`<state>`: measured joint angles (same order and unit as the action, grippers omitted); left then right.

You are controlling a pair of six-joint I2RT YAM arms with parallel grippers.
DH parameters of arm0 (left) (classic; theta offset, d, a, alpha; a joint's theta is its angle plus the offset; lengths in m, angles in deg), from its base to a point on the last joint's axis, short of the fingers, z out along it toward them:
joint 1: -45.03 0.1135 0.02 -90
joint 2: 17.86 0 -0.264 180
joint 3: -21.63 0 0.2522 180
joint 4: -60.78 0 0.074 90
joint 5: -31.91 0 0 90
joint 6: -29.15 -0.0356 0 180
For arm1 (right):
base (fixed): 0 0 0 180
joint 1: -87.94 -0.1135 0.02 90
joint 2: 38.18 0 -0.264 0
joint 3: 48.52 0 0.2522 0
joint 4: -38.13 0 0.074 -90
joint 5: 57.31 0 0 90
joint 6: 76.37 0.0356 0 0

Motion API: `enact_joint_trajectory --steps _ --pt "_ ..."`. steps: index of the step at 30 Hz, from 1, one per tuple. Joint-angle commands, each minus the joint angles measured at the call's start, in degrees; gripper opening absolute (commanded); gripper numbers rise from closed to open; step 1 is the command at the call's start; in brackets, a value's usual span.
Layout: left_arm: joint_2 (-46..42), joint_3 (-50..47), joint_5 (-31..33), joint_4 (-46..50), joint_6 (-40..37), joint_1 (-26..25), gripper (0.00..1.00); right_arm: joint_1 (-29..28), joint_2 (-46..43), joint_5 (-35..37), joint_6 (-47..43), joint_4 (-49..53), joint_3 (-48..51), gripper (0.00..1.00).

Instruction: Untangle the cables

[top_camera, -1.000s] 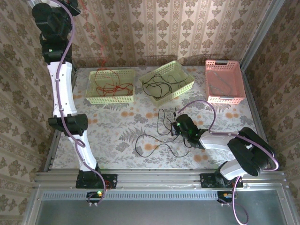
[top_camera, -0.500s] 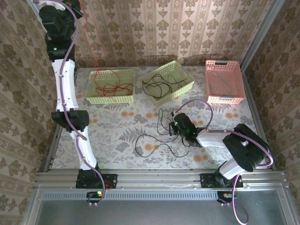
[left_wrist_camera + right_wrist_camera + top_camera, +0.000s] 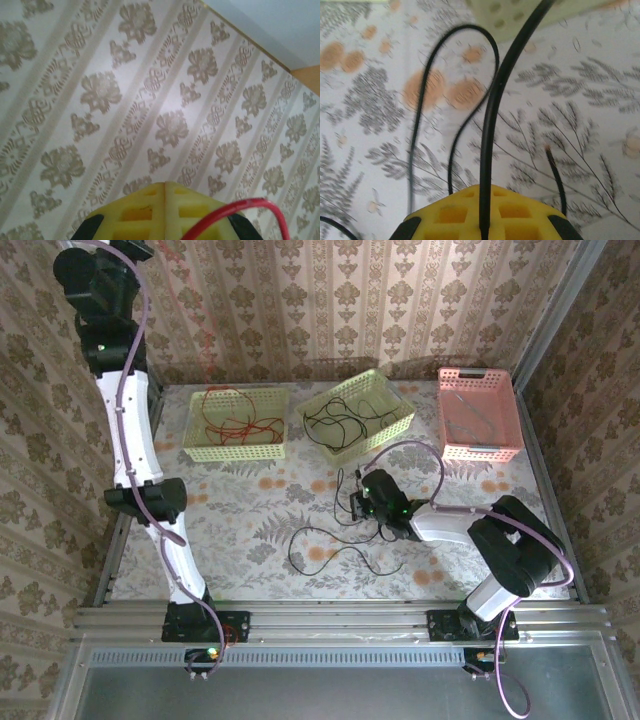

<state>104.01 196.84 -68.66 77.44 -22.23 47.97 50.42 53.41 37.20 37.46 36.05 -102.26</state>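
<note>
1. Right gripper [image 3: 482,194], low over the floral table [image 3: 250,515], presses its yellow pads [image 3: 450,215] together on a black cable [image 3: 492,115] that rises from the seam between them.
2. Left gripper [image 3: 165,192], lifted high against the wallpaper [image 3: 100,90], also shows closed pads. A red cable [image 3: 235,207] arcs off their right side, so we judge it pinched there.
3. Slack black cable lies in loose loops on the table, near-left of the right gripper. More red strands sit in the left green basket [image 3: 235,451], black ones in the middle green basket [image 3: 382,437], and pale ones in the pink basket [image 3: 482,452].
4. We judge these wires thin, light and springy. They will slip through pads and snag on their own loops, so the best hold is a free stretch near an end, never a crossing.
5. Seen from the right wrist, the black cable runs almost straight away from the pads, leaning slightly right toward the basket wall. From above, a faint red line drops toward the left basket.
</note>
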Motion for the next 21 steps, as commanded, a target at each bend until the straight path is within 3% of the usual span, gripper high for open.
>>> enact_joint_trajectory --steps 1,7,21 --pt "0.8 -2.3 2.2 -4.0 0.1 0.8 0.00 0.0 0.4 -1.7 0.0 4.0 -2.0 0.00" --pt "7.5 -0.2 1.2 -5.8 2.5 1.9 0.00 0.0 -1.6 -1.5 0.5 5.8 -1.5 0.00" --pt "13.2 0.2 0.9 -5.6 0.8 1.8 0.00 0.0 -0.9 -0.7 0.6 7.8 -2.1 0.00"
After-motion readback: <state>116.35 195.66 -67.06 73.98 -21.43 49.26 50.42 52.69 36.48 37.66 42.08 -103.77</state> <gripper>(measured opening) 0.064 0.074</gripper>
